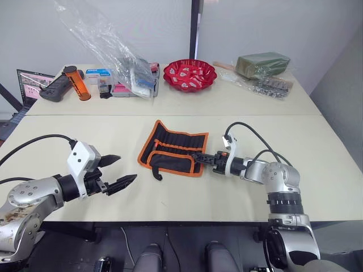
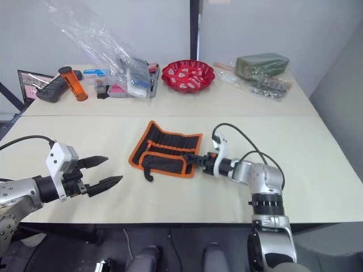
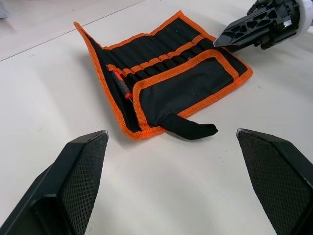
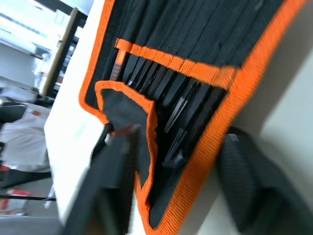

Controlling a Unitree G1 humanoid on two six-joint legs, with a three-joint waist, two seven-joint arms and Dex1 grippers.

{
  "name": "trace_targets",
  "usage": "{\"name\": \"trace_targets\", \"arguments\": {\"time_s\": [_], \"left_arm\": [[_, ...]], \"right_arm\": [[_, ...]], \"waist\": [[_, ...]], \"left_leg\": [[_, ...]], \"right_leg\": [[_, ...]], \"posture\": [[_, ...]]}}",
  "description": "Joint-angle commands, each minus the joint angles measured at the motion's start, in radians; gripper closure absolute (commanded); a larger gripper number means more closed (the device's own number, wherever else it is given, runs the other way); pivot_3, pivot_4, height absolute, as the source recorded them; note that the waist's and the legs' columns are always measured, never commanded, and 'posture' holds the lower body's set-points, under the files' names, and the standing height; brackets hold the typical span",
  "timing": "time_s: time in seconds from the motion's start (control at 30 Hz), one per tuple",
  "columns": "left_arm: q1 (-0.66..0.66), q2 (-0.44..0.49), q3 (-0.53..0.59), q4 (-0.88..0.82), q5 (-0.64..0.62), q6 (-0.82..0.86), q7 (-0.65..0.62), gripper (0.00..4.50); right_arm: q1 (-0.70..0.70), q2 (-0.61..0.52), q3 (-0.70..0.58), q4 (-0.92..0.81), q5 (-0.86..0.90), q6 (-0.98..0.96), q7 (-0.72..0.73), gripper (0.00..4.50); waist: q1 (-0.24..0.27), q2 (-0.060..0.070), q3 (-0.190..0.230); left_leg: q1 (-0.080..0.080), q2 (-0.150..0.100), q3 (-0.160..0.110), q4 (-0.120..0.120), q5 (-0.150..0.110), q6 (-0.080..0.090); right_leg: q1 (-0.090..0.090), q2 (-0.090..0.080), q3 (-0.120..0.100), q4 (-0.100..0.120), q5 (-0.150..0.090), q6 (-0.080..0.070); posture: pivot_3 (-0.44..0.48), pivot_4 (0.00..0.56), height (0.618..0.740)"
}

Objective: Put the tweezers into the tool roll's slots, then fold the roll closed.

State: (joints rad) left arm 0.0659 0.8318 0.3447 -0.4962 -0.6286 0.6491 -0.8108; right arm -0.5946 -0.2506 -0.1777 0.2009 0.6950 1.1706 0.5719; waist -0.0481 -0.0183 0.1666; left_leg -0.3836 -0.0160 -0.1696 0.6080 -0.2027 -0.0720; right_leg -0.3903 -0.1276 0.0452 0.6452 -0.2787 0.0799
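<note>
Lying partly folded between grippers: tool roll (image 1: 173,150). Right gripper (image 1: 198,157) at its edge, fingers straddling edging; left gripper (image 1: 120,171) spread wide, apart.

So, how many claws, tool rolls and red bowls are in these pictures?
Claws: 2 (left claw, right claw)
Roll: 1
Red bowl: 1
Total: 4
</note>
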Motion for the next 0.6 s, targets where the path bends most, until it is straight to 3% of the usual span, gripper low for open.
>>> {"name": "trace_targets", "arguments": {"time_s": [0.03,0.1,0.13,0.6], "left_arm": [[0.002,-0.007,0.009,-0.025,0.009,-0.034,0.003,0.0],[0.003,-0.012,0.003,-0.024,0.012,-0.039,0.005,0.0],[0.003,-0.014,0.001,-0.023,0.013,-0.041,0.005,0.0],[0.039,-0.043,-0.028,-0.021,0.031,-0.084,-0.007,0.0]], "right_arm": [[-0.003,-0.007,-0.02,-0.024,0.044,0.024,0.023,3.75],[-0.016,-0.003,-0.036,-0.008,0.056,0.031,0.019,4.41],[-0.022,-0.005,-0.045,-0.001,0.065,0.038,0.018,4.48],[-0.063,-0.261,-0.002,-0.023,0.083,0.144,0.15,4.48]], "waist": [[0.0,0.0,0.0],[0.0,0.0,0.0],[-0.001,0.0,0.0],[0.002,0.001,0.001]], "left_leg": [[0.0,0.0,0.0,0.0,0.0,0.0],[0.0,0.0,0.0,0.0,0.0,0.0],[0.0,0.0,0.0,0.0,0.0,0.0],[-0.001,0.0,0.0,0.0,0.0,0.0]], "right_leg": [[0.0,0.0,0.0,0.0,0.0,0.0],[0.0,0.0,0.0,0.0,0.0,0.0],[0.0,0.0,0.0,0.0,0.0,0.0],[0.0,0.0,0.0,-0.001,0.0,0.0]], "posture": [[0.0,0.15,0.74],[0.0,0.15,0.74],[0.0,0.15,0.74],[0.0,0.15,0.74]]}}
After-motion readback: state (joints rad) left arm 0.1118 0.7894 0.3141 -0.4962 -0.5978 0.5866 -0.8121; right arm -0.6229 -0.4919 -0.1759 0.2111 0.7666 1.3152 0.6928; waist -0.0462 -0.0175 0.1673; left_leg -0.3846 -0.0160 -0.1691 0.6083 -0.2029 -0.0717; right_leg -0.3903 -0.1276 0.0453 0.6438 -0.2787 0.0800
